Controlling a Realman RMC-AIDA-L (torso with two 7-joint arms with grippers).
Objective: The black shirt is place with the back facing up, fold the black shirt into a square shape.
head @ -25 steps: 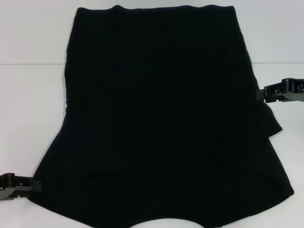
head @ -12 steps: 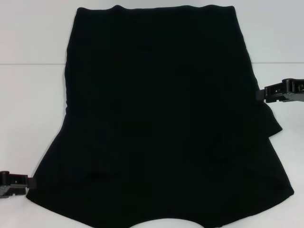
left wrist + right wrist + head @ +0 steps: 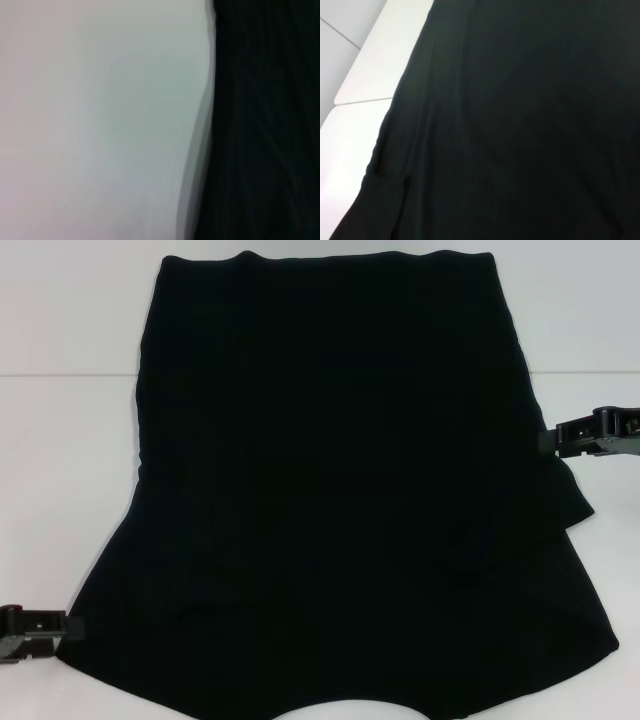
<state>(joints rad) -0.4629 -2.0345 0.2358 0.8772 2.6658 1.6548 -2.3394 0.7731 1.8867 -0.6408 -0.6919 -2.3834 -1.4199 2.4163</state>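
**Inspector:** Where did the garment lie?

**Assistant:** The large plain black soft-fabric shirt lay flat on the smooth white bench, covering most of its middle. The far edge ran straight and narrower, and the cloth flared wider toward the near edge. No lettering showed on the upper face.

**Inspector:** Any folds?

**Assistant:** One. On the robot's right side a flap of cloth lay doubled over the body, making a stepped edge about halfway down that side.

**Inspector:** Left arm?

**Assistant:** The black jointed left gripper sat low at the shirt's near-left corner, its tip touching the fabric edge. Whether its fingers were spread or pinching the cloth, I could not tell; the black tip ran into black fabric. Its wrist camera showed only the shirt's edge against bare bench.

**Inspector:** Right arm?

**Assistant:** The black jointed right gripper reached in level from the right and met the shirt's right edge, just above the doubled flap. Its fingers appeared to merge with the cloth there, so I could not tell their state. Its wrist camera showed the shirt's surface filling most of the view, with bench beside it.
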